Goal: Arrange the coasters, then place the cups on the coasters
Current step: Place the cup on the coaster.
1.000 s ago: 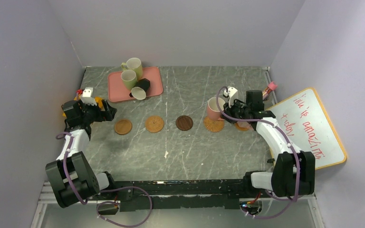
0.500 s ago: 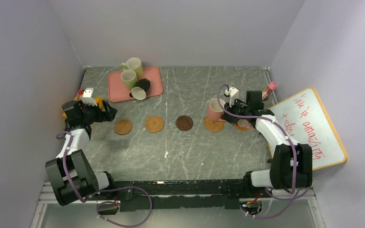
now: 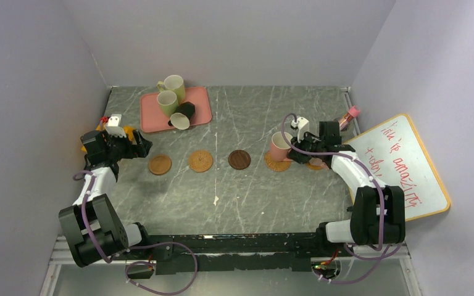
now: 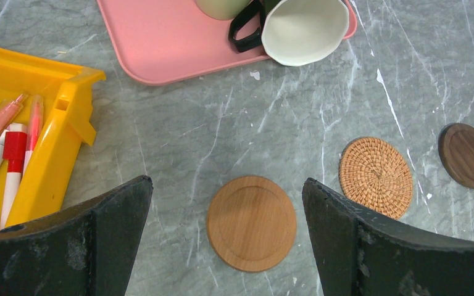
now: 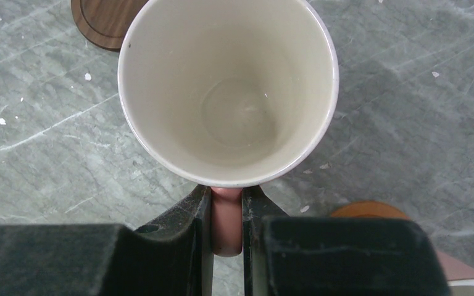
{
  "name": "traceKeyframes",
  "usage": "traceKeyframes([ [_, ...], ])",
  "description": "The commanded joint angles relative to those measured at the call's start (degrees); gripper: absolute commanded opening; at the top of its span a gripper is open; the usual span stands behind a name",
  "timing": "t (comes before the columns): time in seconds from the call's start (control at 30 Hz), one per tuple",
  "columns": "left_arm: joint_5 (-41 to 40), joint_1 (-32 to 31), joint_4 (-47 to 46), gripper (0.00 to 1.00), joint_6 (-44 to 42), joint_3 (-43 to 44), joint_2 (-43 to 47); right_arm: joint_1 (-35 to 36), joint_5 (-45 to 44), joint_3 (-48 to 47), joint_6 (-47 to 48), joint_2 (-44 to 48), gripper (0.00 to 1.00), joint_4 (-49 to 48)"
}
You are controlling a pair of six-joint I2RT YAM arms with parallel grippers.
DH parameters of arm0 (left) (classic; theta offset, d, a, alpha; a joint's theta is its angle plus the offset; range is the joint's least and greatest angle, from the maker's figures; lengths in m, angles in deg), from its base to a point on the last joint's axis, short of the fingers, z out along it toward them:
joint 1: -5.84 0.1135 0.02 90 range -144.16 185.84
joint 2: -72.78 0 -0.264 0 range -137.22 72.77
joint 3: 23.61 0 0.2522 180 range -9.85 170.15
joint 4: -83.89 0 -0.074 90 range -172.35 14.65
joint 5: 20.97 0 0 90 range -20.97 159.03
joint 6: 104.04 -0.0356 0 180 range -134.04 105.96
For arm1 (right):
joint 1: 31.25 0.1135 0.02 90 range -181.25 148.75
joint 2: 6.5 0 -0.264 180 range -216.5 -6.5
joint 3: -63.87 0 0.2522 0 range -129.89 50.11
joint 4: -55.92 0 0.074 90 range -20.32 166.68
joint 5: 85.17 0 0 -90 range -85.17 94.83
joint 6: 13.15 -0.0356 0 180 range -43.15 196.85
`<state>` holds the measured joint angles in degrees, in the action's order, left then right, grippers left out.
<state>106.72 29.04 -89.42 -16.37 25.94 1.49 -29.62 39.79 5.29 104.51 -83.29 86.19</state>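
Note:
Three coasters lie in a row: a smooth wooden one (image 3: 160,164) (image 4: 251,222), a woven one (image 3: 200,161) (image 4: 375,177) and a dark brown one (image 3: 239,159) (image 4: 467,155) (image 5: 105,18). Another woven coaster (image 3: 277,163) lies under a pink cup (image 3: 279,145) (image 5: 228,92), upright with a pale, empty inside. My right gripper (image 3: 292,148) (image 5: 226,197) is shut on its handle; I cannot tell whether the cup rests on the coaster. An orange coaster (image 3: 315,164) (image 5: 370,209) shows beside that arm. My left gripper (image 3: 137,147) (image 4: 227,185) hangs open to the left of and behind the wooden coaster. Two yellow-green cups (image 3: 174,86) and a black cup (image 3: 184,115) (image 4: 296,28) sit on the tray.
The pink tray (image 3: 200,108) (image 4: 160,43) lies at the back left. A yellow bin (image 4: 37,105) of markers stands by my left gripper. A whiteboard (image 3: 401,166) leans at the right, with a small pink-lidded jar (image 3: 350,115) behind it. Walls close in three sides.
My right gripper has shifted slightly nearer and lower with the pink cup, over the woven coaster. The left arm has not moved.

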Motion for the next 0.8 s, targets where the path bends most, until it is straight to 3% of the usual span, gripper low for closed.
traceKeyframes([
  [0.0,1.59,0.27,-1.1,0.96,-0.27,1.21,0.11,-0.27,2.83,-0.88,2.01,0.17,0.02,-5.24],
  [0.77,1.75,0.27,-0.94,0.96,-0.34,1.28,-0.02,-0.23,2.48,2.24,4.0,-0.53,0.03,-7.33],
])
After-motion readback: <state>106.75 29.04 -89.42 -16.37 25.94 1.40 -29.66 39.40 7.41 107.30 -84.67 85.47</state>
